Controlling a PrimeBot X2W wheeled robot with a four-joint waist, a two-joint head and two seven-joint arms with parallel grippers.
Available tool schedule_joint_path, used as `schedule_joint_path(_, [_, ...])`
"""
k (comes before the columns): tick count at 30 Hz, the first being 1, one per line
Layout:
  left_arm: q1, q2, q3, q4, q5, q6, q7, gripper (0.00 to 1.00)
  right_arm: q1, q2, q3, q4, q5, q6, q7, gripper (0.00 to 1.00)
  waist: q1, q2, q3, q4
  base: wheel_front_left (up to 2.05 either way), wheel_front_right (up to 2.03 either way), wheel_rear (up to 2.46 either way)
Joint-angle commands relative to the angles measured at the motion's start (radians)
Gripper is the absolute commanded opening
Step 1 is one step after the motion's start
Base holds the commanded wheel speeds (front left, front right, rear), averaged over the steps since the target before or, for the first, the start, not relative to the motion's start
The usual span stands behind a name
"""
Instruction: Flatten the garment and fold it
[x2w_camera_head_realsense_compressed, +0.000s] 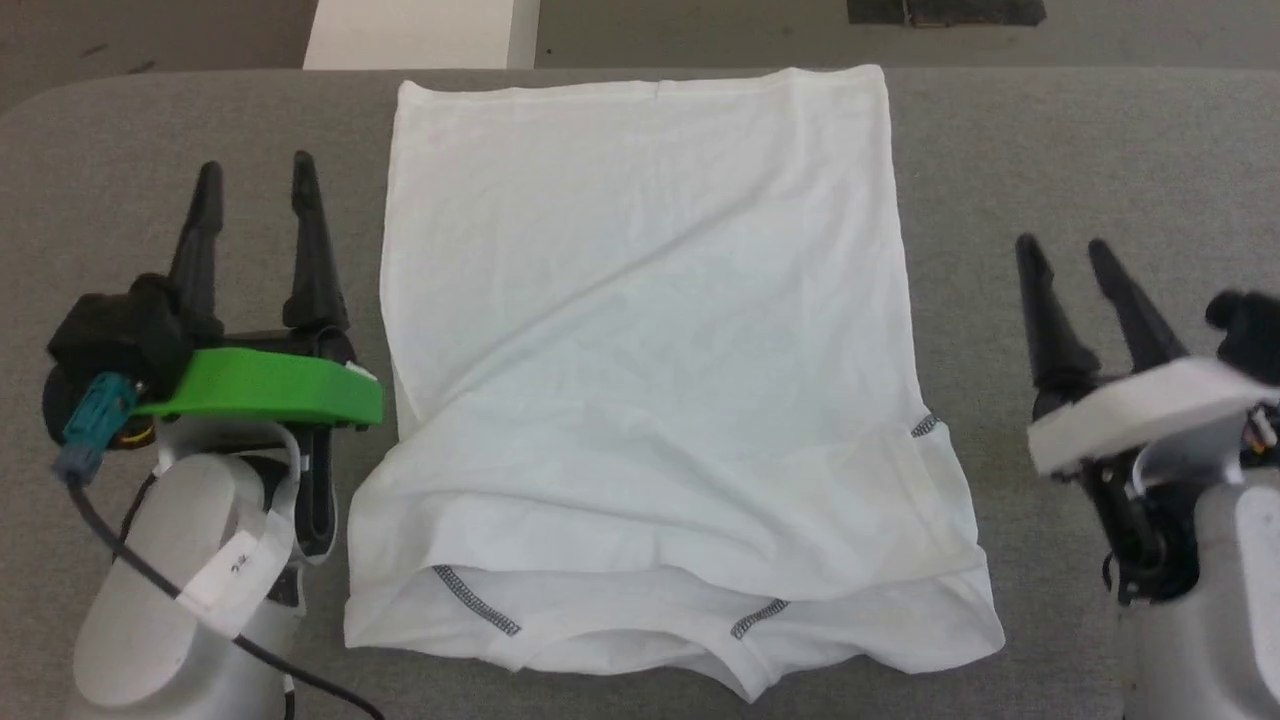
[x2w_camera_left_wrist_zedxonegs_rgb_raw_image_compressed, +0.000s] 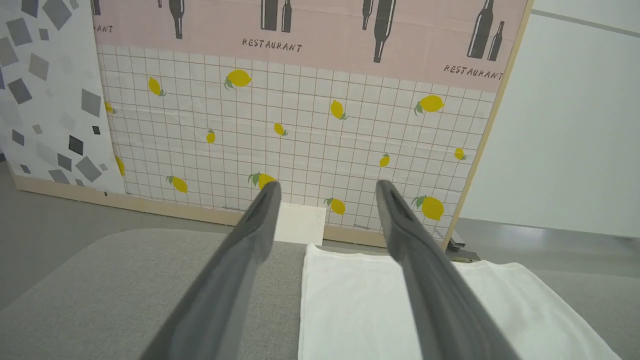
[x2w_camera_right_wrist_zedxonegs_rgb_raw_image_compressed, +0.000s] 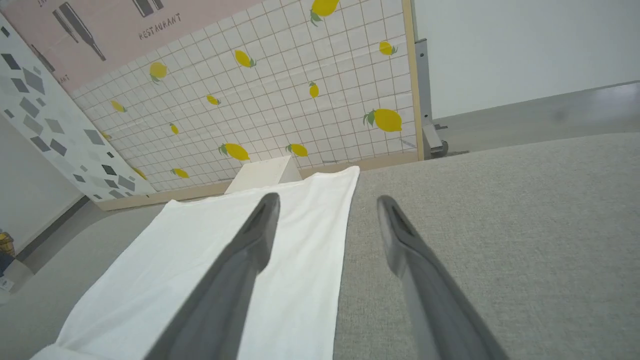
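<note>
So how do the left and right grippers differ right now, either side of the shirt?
The left gripper carries a green bracket; the right gripper carries a white bracket. The left gripper sits close beside the garment; the right gripper stands farther off from it. Both are open and empty, with fingers pointing toward the far side of the grey table.

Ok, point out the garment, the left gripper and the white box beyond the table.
garment (x2w_camera_head_realsense_compressed: 640, 330), head view, middle of the white fabric.
left gripper (x2w_camera_head_realsense_compressed: 256, 168), head view, midway between its fingertips.
white box (x2w_camera_head_realsense_compressed: 410, 35), head view, its top face.
</note>
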Motion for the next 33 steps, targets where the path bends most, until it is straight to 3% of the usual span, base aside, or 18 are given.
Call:
schedule_joint_path(1, [0.03, -0.007, 0.023, -0.037, 0.026, 0.01, -0.004, 1.0, -0.061, -0.005, -0.012, 0.016, 0.002, -0.001, 0.035, 1.0, 0.0, 0.0, 0.063, -0.008, 0.0, 0.0, 0.0])
schedule_joint_path(8, [0.074, -0.031, 0.097, -0.171, 0.081, -0.005, -0.005, 1.0, -0.432, -0.059, -0.079, 0.157, -0.064, -0.001, 0.289, 1.0, 0.0, 0.0, 0.214, 0.036, 0.0, 0.0, 0.0])
schedule_joint_path(17, [0.008, -0.074, 0.095, -0.223, 0.103, -0.051, -0.005, 1.0, -0.894, -0.096, -0.137, 0.366, -0.309, -0.001, 0.671, 1.0, 0.0, 0.0, 0.407, 0.133, 0.0, 0.0, 0.0])
schedule_joint_path(23, [-0.013, -0.105, 0.088, -0.232, 0.116, -0.068, -0.005, 1.0, -1.041, -0.095, -0.119, 0.428, -0.444, -0.001, 0.907, 1.0, 0.0, 0.0, 0.481, 0.188, 0.0, 0.0, 0.0])
schedule_joint_path(33, [-0.014, -0.131, 0.107, -0.259, 0.136, -0.08, -0.005, 1.0, -1.104, -0.1, -0.064, 0.426, -0.506, -0.001, 1.124, 1.0, 0.0, 0.0, 0.562, 0.217, 0.0, 0.0, 0.0])
